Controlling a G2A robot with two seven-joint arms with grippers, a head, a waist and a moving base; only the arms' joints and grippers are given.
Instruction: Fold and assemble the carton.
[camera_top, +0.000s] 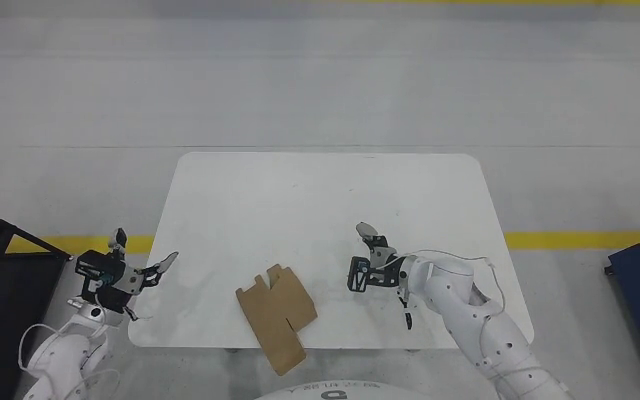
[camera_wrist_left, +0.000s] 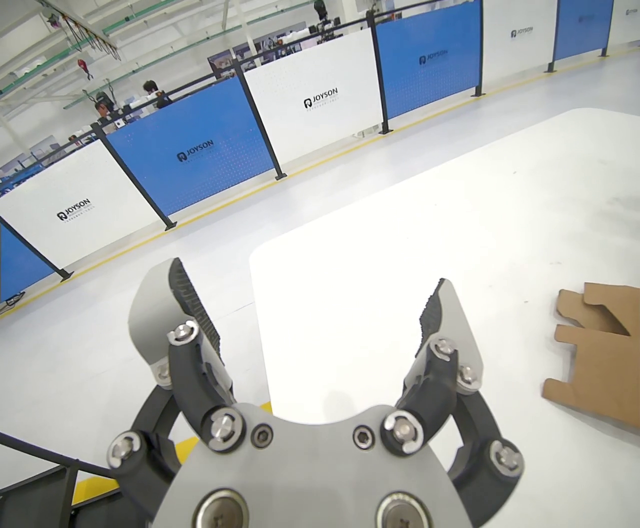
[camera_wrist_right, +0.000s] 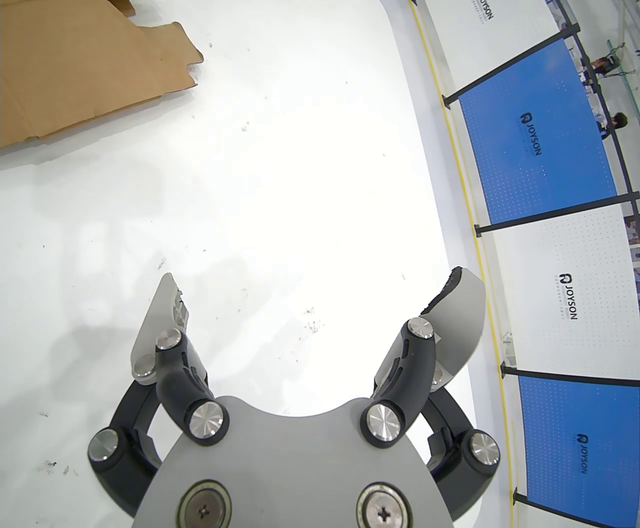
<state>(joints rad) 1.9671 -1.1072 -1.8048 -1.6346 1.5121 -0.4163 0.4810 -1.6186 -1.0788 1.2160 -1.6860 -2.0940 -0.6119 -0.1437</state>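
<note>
A flat, unfolded brown carton (camera_top: 277, 315) lies on the white table (camera_top: 330, 200) near its front edge, one end reaching past the edge. Its notched flaps point toward the table's middle. My left gripper (camera_top: 145, 250) hovers open just off the table's left edge, well apart from the carton (camera_wrist_left: 595, 360), and in its own view the left gripper (camera_wrist_left: 307, 285) holds nothing. My right gripper (camera_top: 362, 255) stands open over the table to the right of the carton. Between the right gripper (camera_wrist_right: 312, 280) and the carton (camera_wrist_right: 75, 65) lies bare tabletop.
A dark frame (camera_top: 20, 260) stands on the floor left of the table, close to my left arm. A blue object (camera_top: 625, 265) sits at the far right. Yellow floor tape (camera_top: 570, 240) runs behind the table sides. Blue and white partition panels (camera_wrist_left: 320, 100) fence the area.
</note>
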